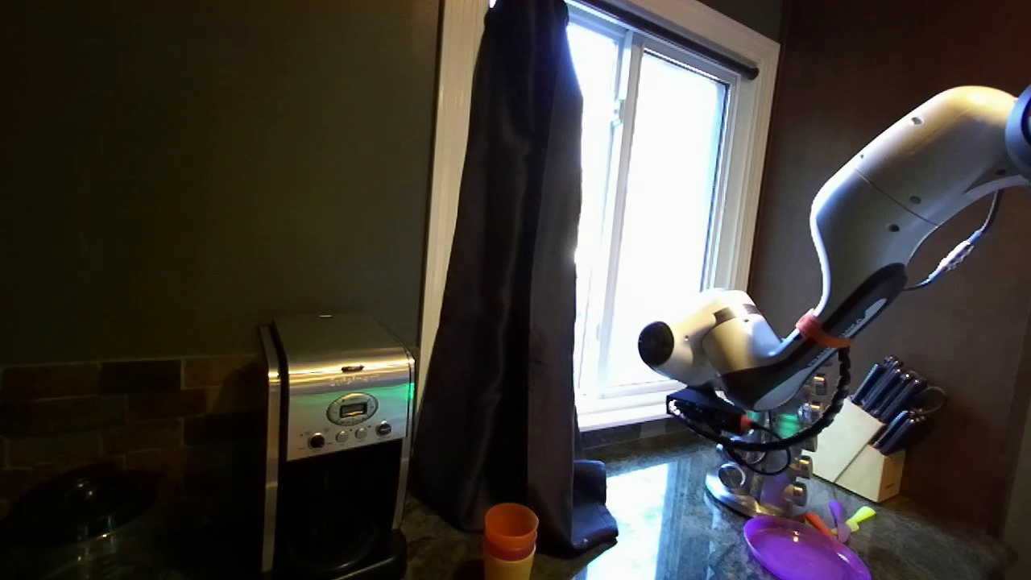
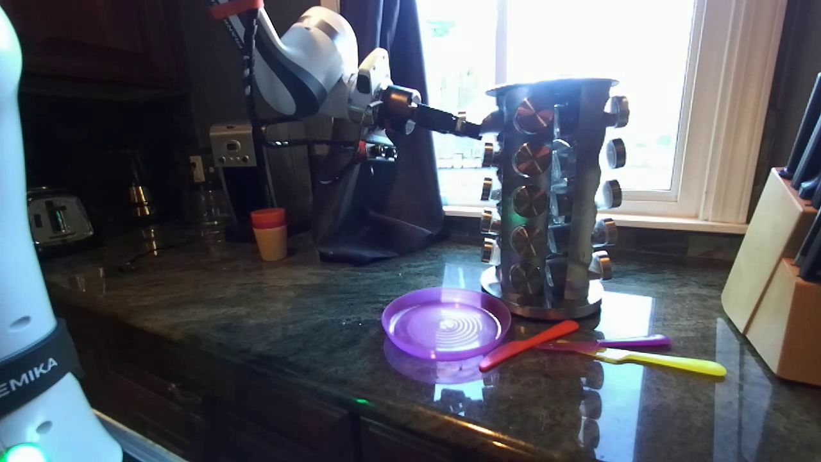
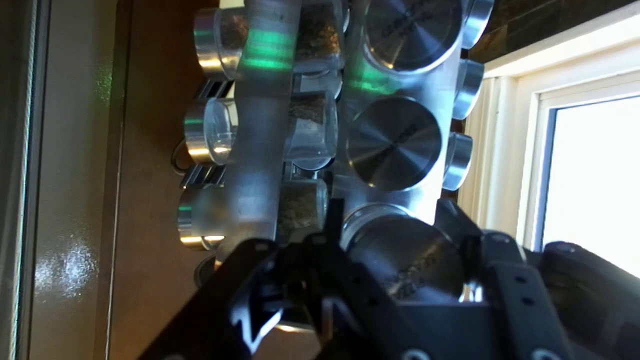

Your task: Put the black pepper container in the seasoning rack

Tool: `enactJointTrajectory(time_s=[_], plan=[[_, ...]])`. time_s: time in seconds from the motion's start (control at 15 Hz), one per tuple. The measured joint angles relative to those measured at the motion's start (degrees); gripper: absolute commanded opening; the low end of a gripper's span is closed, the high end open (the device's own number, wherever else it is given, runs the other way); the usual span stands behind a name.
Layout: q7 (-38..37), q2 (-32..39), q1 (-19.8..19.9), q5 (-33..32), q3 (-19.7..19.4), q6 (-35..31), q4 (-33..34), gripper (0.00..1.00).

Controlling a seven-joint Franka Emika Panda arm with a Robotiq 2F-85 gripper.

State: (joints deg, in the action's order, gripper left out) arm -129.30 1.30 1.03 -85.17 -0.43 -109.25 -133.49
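Observation:
The seasoning rack, a tall tiered metal stand of clear jars with shiny lids, stands upright on the counter. It also shows in an exterior view, partly behind the arm. In the wrist view, the rack's metal face fills the middle. My gripper has its fingers on both sides of a shiny-lidded jar, which I take as the black pepper container. Its lid lettering is too blurred to read. The gripper is at the rack's top row, with the jar sticking out a little. How deep it sits is hidden.
A purple plate lies before the rack. Red, purple and yellow plastic knives lie beside it. A pale knife block stands nearby. Stacked cups, a curtain and a coffee maker are further off.

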Motion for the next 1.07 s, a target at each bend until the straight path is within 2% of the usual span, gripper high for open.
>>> enactJointTrajectory(time_s=[0.53, 0.6, 0.73, 0.87, 1.07], plan=[[-1.6, -3.9, 0.5, -2.7, -1.2, -4.7, -3.2, 0.24], [-1.8, -4.2, 0.5, -2.9, -1.3, -5.2, -3.5, 0.74], [-2.1, -4.8, 0.7, -3.5, -1.7, -6.0, -3.9, 0.81], [-2.2, -5.3, 1.1, -4.3, -2.2, -6.0, -4.2, 0.97], [-2.2, -6.2, 1.6, -5.1, -2.9, -6.0, -4.6, 1.0]])
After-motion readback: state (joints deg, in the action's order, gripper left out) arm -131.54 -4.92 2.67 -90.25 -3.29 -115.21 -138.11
